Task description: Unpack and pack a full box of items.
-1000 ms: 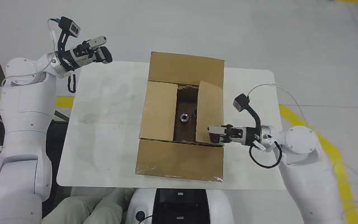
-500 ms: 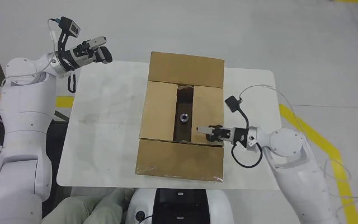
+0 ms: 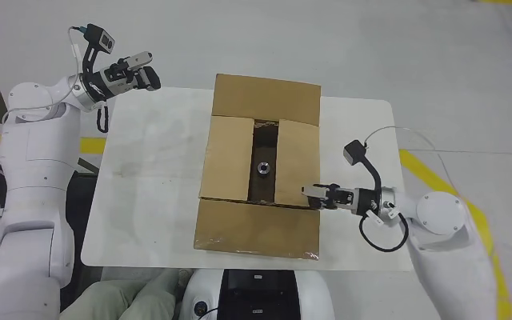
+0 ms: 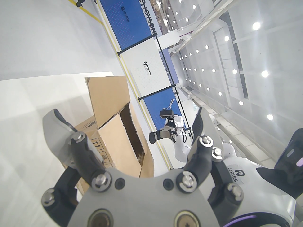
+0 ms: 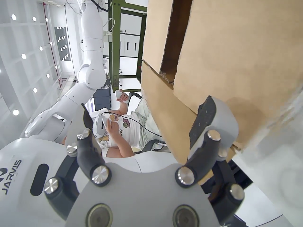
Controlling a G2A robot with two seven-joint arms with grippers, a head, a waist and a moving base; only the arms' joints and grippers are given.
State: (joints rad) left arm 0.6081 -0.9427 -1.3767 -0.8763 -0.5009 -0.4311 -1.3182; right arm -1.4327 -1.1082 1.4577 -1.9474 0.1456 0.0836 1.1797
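A white, round-cornered table (image 3: 152, 176) carries 1 cardboard box (image 3: 258, 228) near its middle; faint scuffs mark the bare top. The box's 2 side flaps leave a dark gap.

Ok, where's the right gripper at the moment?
In the top view the right gripper is at the cardboard box's right edge, by the corner where its right flap meets the near flap.
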